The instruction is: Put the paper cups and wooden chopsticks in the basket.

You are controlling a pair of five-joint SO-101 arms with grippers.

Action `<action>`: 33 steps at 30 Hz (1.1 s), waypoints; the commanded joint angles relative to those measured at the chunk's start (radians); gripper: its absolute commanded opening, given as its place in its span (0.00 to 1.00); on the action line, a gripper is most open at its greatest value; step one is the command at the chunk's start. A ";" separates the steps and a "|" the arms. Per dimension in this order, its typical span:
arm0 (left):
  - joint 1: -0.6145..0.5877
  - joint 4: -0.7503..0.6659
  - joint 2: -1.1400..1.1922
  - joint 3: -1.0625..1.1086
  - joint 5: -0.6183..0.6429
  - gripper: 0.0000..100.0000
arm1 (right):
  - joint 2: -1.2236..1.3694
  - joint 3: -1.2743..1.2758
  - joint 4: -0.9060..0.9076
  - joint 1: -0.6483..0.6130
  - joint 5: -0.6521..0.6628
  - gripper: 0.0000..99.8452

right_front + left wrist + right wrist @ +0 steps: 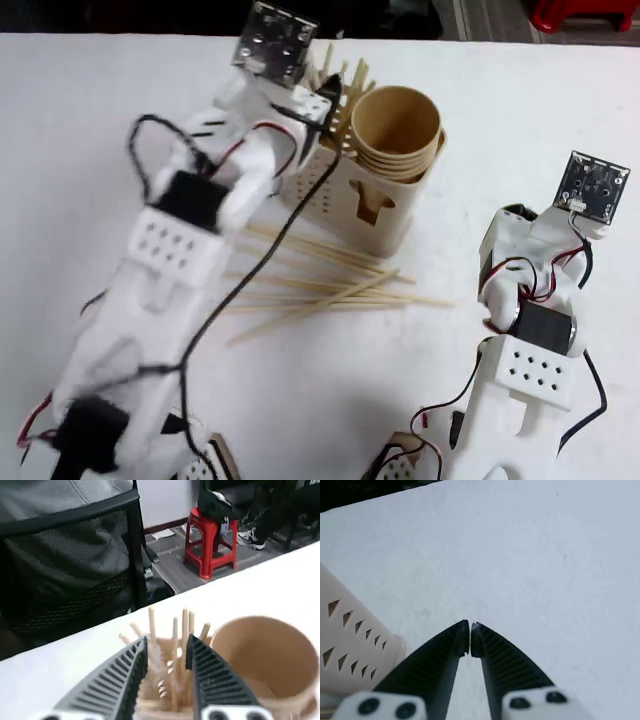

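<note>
Closest to the lens, the left gripper (167, 647) hung released, fingers apart over the wooden chopsticks (175, 630) standing in the basket (345, 210). Stacked paper cups (396, 125) sat in the neighbouring compartment. That basket stood toward the table's (90, 130) far edge, about midway along it. Loose chopsticks (320, 285) lay scattered just on its near side. Toward the right edge, the right gripper (470, 632) was clenched on nothing, low over the tabletop beside the basket.
</note>
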 commanded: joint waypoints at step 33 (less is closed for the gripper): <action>0.145 0.210 -0.165 0.721 -0.433 0.24 | -0.001 0.026 -0.073 0.004 0.008 0.02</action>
